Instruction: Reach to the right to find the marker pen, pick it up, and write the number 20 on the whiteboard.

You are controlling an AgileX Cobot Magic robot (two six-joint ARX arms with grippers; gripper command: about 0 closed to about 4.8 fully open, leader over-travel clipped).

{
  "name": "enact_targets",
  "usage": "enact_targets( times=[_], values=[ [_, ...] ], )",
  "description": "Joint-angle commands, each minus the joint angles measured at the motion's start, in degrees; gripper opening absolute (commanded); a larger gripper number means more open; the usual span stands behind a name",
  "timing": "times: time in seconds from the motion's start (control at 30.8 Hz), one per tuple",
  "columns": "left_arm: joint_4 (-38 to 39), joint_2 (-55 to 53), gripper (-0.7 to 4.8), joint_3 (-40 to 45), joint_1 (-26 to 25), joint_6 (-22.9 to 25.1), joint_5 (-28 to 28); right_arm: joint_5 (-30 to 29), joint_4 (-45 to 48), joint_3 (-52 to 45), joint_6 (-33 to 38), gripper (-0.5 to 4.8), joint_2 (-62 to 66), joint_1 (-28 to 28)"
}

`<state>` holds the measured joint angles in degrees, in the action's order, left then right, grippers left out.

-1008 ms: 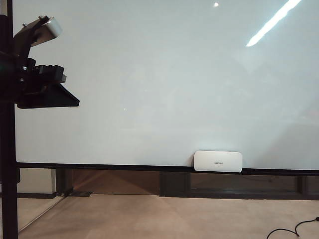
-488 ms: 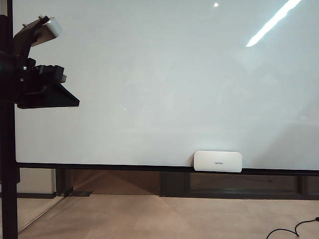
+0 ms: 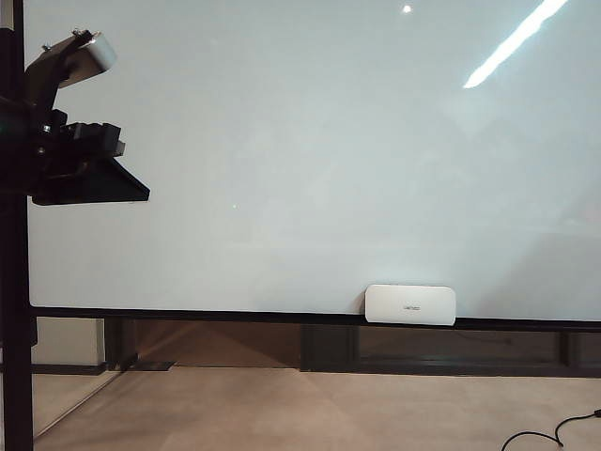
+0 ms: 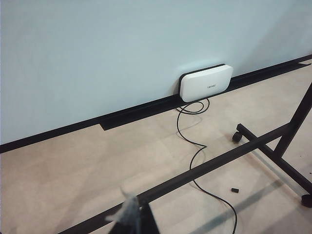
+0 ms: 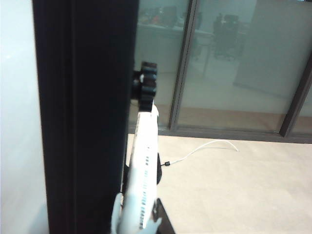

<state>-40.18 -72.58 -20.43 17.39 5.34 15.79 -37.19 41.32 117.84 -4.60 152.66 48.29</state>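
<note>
Beside a black post [image 5: 83,122], the right gripper [image 5: 139,222] clamps the pen [image 5: 145,165] and should hold firm before lifting; the left gripper [image 4: 135,218], closed and empty, hovers at the whiteboard's [image 3: 300,141] left edge.

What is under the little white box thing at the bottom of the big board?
The white eraser rests on the whiteboard's black bottom ledge. Below lies beige floor with a black cable. Whatever is behind the eraser is covered.
</note>
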Motion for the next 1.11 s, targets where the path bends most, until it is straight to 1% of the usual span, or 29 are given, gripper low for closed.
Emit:
enact_targets(
  times=[0.03, 0.1, 0.13, 0.33, 0.49, 0.62, 0.68, 0.78, 0.94, 1.04, 1.11],
  values=[
    [-0.6, 0.2, -0.04, -0.3, 0.1, 0.0, -0.1, 0.2, 0.9, 0.4, 0.2, -0.01, -0.4, -0.1],
    [-0.6, 0.2, -0.04, -0.3, 0.1, 0.0, -0.1, 0.5, 1.0, 0.4, 1.2, -0.02, -0.5, 0.0],
    [-0.6, 0.2, -0.04, -0.3, 0.1, 0.0, -0.1, 1.6, 1.0, 0.4, 2.3, -0.02, -0.5, 0.0],
    [-1.3, 0.2, -0.04, -0.3, 0.1, 0.2, 0.2, 4.2, 0.8, 0.0, 11.4, -0.02, -2.8, 0.0],
    [-3.2, 0.2, -0.04, -0.3, 0.1, 0.7, 2.3, 5.6, -1.3, -2.3, 12.5, -0.02, -7.1, 0.0],
    [-4.3, 0.2, -0.04, -0.3, 0.1, 0.7, 2.4, 6.2, -8.1, -5.0, 14.0, -0.02, -12.3, 0.0],
    [-5.0, 0.2, -0.04, -0.3, 0.1, 1.1, 2.4, 8.8, -12.2, -6.8, 13.3, -0.02, -15.6, 0.0],
    [-5.8, 0.2, -0.04, -0.3, 0.1, 1.4, 2.6, 9.7, -17.4, -8.6, 12.0, -0.02, -19.6, 0.1],
    [-6.2, 0.2, -0.04, -0.3, 0.0, 1.5, 6.7, 10.6, -27.4, -11.3, 10.3, -0.02, -26.8, 0.1],
    [-6.3, 0.2, -0.04, -0.3, 0.0, 1.5, 8.9, 10.3, -35.3, -11.5, 9.9, -0.02, -31.1, 0.1],
    [-6.3, 0.2, -0.04, -0.3, 0.1, 1.3, 8.9, 10.1, -39.4, -11.5, 9.1, -0.02, -33.3, 0.1]
  ],
)
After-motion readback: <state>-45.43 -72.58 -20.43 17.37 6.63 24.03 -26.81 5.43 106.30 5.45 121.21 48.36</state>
